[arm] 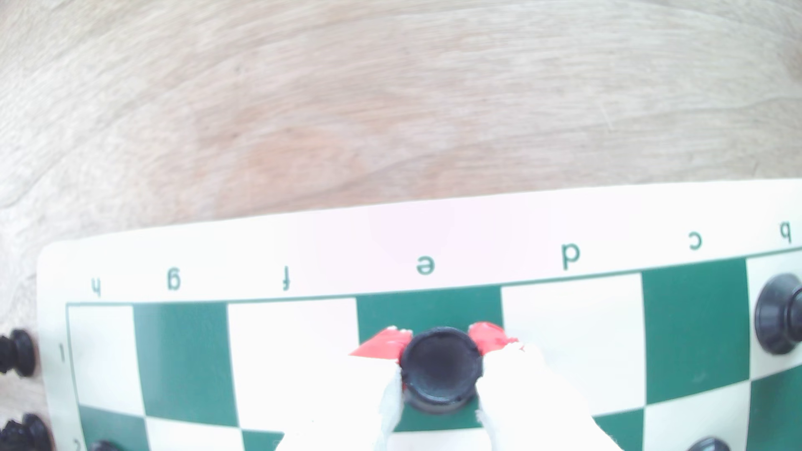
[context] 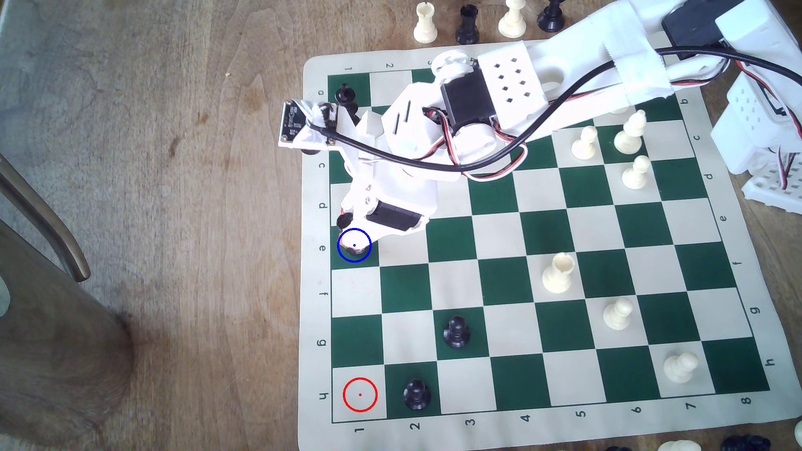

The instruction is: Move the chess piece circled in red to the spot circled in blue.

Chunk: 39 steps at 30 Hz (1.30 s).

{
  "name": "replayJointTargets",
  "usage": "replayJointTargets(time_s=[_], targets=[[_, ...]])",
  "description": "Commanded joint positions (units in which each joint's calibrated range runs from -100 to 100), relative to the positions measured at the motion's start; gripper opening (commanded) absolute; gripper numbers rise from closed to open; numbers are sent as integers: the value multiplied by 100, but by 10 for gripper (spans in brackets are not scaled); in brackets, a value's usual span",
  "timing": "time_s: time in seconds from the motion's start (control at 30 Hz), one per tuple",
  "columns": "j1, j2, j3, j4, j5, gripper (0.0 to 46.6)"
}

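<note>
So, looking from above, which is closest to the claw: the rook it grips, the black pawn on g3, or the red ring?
Gripper, in the exterior view:
1. Rook, between its fingers on the blue-ringed square.
2. Black pawn on g3, toward the lower right.
3. Red ring, at the bottom left board corner.

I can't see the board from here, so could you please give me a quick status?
Claw shut on rook. Rook over blue-ringed square, row e; whether seated, unclear. Neighbouring squares free.
</note>
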Motion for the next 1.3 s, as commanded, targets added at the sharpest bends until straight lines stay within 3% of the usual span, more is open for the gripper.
replayJointTargets(time_s=[0.0,0.07,0.2,0.33,0.53,0.9,1.27], targets=[[-26,-798,-139,-105,5,3],[-10,-798,-121,-154,5,19],[5,-823,-103,-195,-15,128],[13,-832,-94,-195,-15,143],[37,-925,15,-195,0,217],[193,-1800,849,-236,10,232],[404,-5187,4059,-507,34,241]])
